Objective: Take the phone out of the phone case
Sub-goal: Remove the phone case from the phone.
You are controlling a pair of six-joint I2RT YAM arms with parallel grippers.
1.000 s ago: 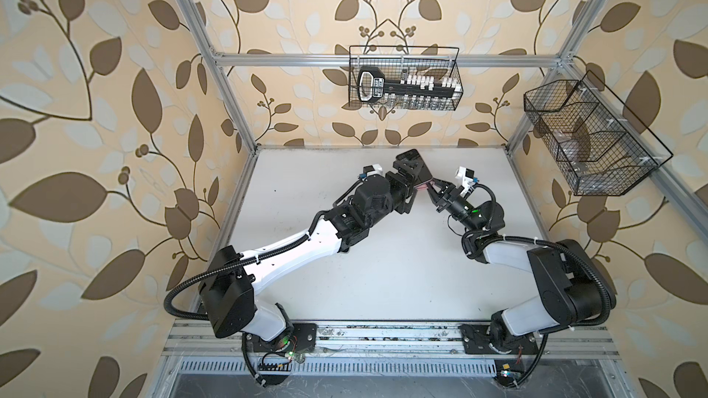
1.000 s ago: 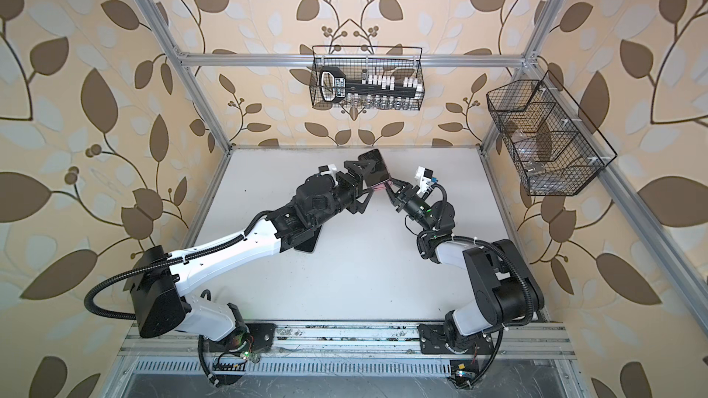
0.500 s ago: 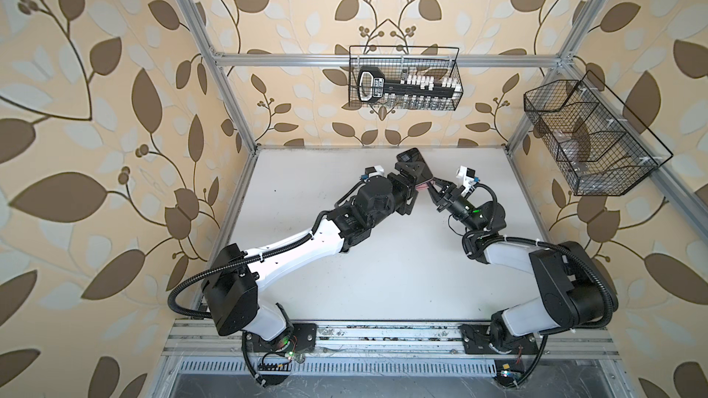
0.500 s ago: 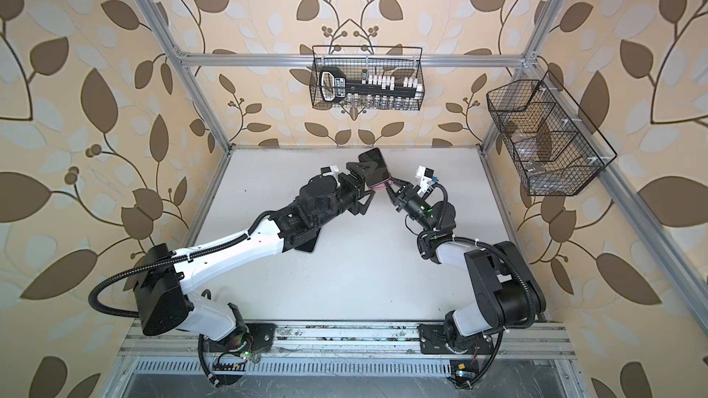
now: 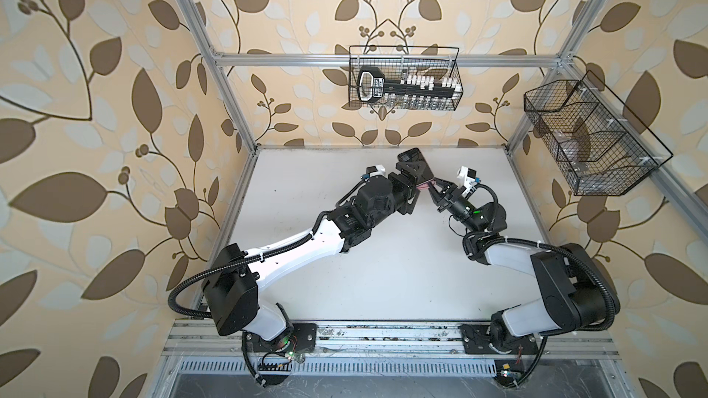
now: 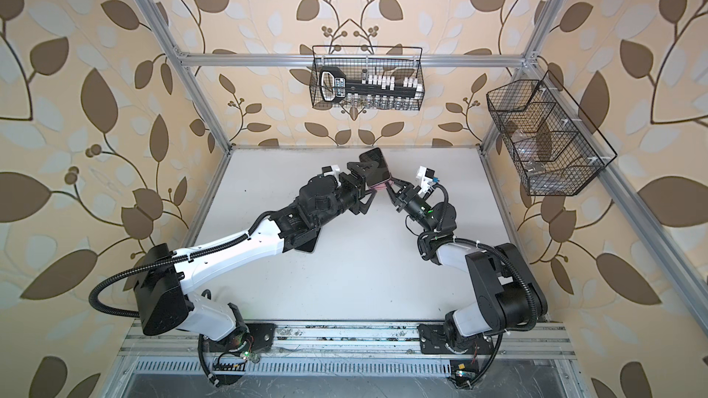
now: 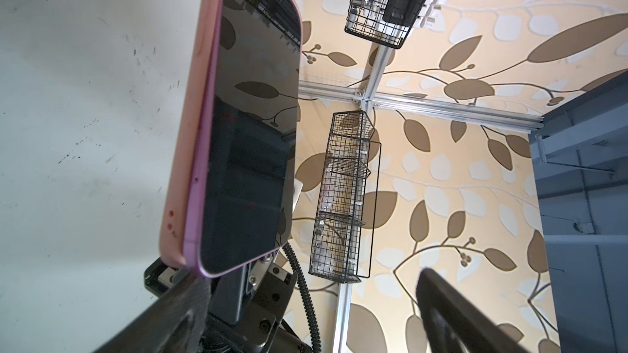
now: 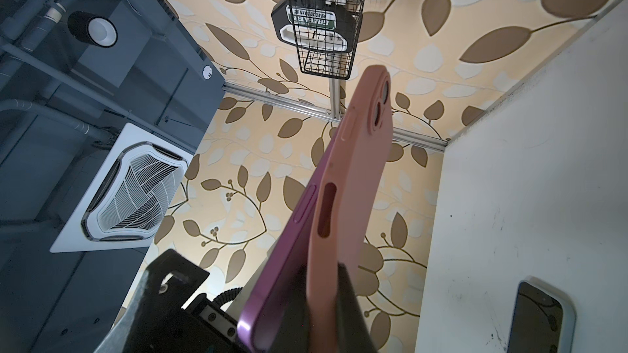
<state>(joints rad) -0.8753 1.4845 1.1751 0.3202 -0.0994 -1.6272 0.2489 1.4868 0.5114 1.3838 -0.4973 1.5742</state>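
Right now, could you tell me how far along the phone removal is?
Done: the phone and phone case are held up, and one corner is peeled apart. In hand: the right tool pinches the case there; the left tool is open, not gripping. Left: pulling the phone fully free.

In the left wrist view the phone [image 7: 251,123] runs off the picture's edge, and the left gripper [image 7: 306,317] shows only as blurred dark fingers [image 7: 448,310]. In the right wrist view the hold of the right gripper [image 8: 323,314] on the phone case [image 8: 353,178] is cut off at the edge — so is a second phone [image 8: 540,317] lying on the table [image 8: 509,164].
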